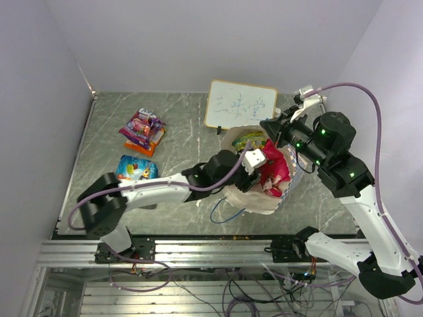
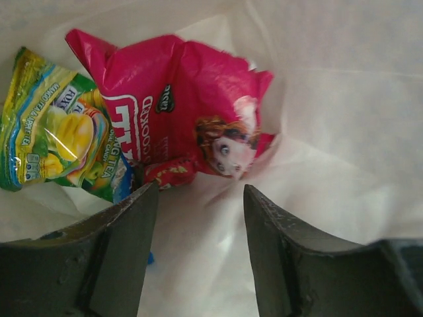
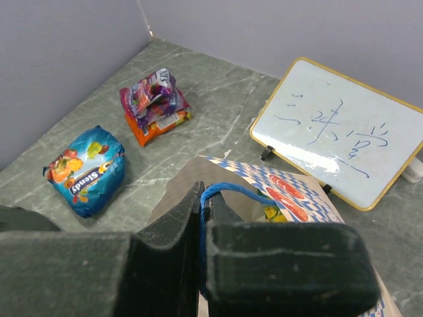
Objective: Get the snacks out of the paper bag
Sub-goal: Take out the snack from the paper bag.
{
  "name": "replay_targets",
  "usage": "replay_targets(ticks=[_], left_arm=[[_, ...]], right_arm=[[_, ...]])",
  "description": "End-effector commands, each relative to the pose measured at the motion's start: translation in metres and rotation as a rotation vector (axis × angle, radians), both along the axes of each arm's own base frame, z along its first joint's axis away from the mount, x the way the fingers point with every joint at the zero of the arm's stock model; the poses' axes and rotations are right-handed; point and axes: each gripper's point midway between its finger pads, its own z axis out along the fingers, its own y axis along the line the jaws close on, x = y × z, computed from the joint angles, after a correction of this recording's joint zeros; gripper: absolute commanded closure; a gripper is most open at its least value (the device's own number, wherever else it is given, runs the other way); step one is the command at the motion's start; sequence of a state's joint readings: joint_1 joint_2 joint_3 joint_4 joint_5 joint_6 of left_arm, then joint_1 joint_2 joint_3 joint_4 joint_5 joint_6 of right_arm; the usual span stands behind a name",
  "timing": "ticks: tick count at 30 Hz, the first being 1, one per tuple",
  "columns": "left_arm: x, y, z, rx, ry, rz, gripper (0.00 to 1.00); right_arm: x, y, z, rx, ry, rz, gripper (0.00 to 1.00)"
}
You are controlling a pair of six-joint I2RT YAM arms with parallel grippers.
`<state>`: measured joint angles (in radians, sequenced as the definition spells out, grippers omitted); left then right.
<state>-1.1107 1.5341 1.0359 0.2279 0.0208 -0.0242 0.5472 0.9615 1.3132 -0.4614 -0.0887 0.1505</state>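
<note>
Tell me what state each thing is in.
Paper bag, open.
Pink packet, inside bag.
Yellow-green packet, inside bag.
Blue packet, out on table.
Purple and orange packets, out on table.
Left end effector, open, inside bag.
Right end effector, shut on cord handle.
Signboard, propped up.

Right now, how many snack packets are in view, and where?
5: purple packet, orange packet and blue packet on the table; pink-red packet and yellow-green packet inside the paper bag. More may be hidden there.

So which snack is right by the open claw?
The pink-red packet, just ahead of the left gripper inside the paper bag; the yellow-green one sits aside.
</note>
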Motion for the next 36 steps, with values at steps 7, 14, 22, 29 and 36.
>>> replay_targets(ticks=[7,14,22,29,36], left_arm=[[0.072,-0.045,-0.013,-0.024,-0.163,0.147,0.24],[0.096,-0.062,-0.039,0.023,-0.173,0.186,0.16],[0.115,-0.068,-0.056,0.061,-0.167,0.188,0.23],[0.101,-0.084,-0.053,0.037,-0.121,0.072,0.57],[0.098,-0.086,-0.047,0.013,-0.083,0.07,0.87]], right_arm=[[-0.006,-0.012,0.031,0.041,-0.049,-0.046,1.0],[-0.006,-0.009,0.032,0.002,-0.057,-0.022,1.0],[-0.005,-0.011,0.033,-0.016,-0.072,-0.025,1.0],[-0.006,-0.013,0.029,-0.005,-0.077,-0.031,1.0],[-0.005,-0.015,0.031,-0.023,-0.092,-0.036,1.0]])
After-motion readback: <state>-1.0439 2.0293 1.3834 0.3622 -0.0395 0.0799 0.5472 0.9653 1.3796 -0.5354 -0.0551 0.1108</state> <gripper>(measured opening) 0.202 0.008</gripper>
